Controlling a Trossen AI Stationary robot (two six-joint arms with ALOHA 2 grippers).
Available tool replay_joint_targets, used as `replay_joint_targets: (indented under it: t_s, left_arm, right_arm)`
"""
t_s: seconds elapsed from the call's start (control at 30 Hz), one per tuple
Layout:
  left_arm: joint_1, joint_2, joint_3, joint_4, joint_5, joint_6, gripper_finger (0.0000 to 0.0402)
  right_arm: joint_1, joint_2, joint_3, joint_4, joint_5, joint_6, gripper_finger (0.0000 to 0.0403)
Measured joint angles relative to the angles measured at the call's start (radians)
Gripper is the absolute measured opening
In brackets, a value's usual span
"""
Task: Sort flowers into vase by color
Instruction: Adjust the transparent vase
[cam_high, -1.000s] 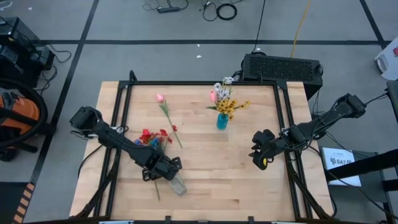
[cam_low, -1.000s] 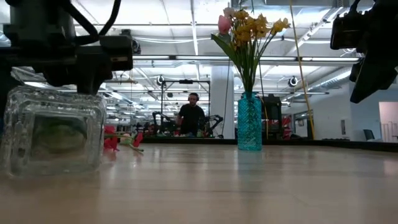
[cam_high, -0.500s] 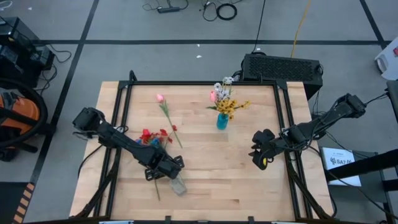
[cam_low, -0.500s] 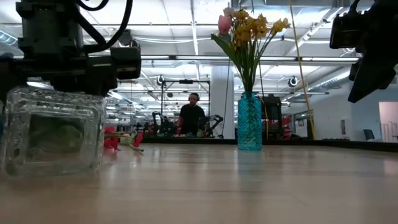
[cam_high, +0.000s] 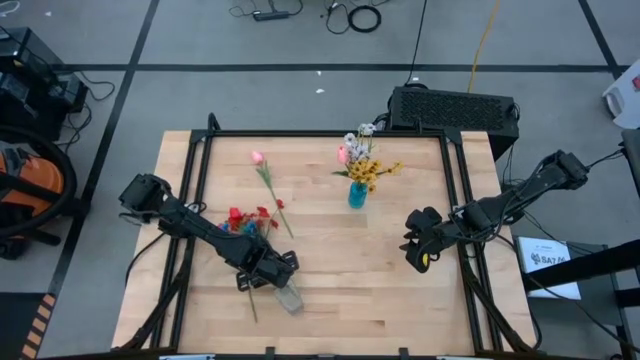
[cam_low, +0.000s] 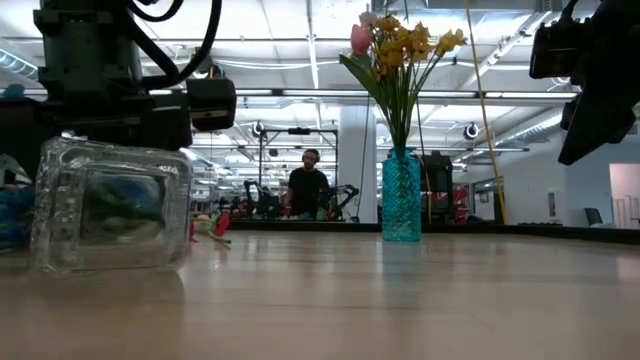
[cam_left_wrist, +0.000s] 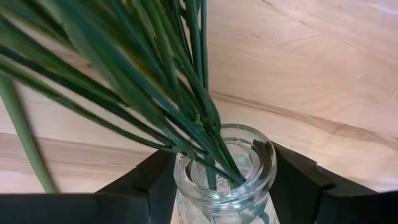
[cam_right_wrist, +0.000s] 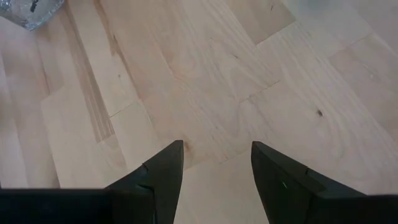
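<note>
1. Nearest the front edge of the table (cam_high: 400, 320), a clear glass vase (cam_high: 287, 296) is lying on its side, its green stems (cam_left_wrist: 186, 112) running out of its mouth toward the far left.
2. The left gripper (cam_high: 268, 272) is straddling that vase's neck, one dark finger (cam_left_wrist: 295, 180) on each side of the glass rim; the fingers look close against the glass, but whether they are pinching it I cannot tell.
3. The vase's long axis is lying flat, so standing it up probably turns on this neck hold.
4. Just beyond, red flowers (cam_high: 245, 218) and a pink tulip (cam_high: 258, 158) are lying loose, nearer the left arm.
5. The right gripper (cam_right_wrist: 213, 168) is hovering spread and empty over bare wood at the right.
6. Farthest, a blue vase (cam_high: 357, 195) is standing upright, holding yellow, pink and white blooms.
</note>
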Motion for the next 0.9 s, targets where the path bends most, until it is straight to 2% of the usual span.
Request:
replay_joint_targets:
  t_s: [0.27,0.4,0.53,0.73,0.9]
  left_arm:
    - [-0.007,0.0,0.0,-0.002,-0.054,0.033,0.0204]
    - [-0.012,0.001,0.032,-0.026,-0.085,0.1,0.0204]
    - [-0.013,0.002,0.118,-0.148,-0.146,0.131,0.0204]
    - [-0.014,0.002,0.218,-0.28,-0.148,0.157,0.0204]
    - [-0.013,0.0,0.243,-0.334,-0.15,0.158,0.0204]
  right_arm:
    - [0.0,0.0,0.0,0.0,0.0,0.0,0.018]
    - [0.0,0.0,0.0,0.0,0.0,0.0,0.018]
    - [0.0,0.0,0.0,0.0,0.004,-0.001,0.018]
    - [-0.001,0.0,0.0,0.0,0.025,-0.003,0.018]
    - [-0.001,0.0,0.0,0.029,0.023,0.0,0.018]
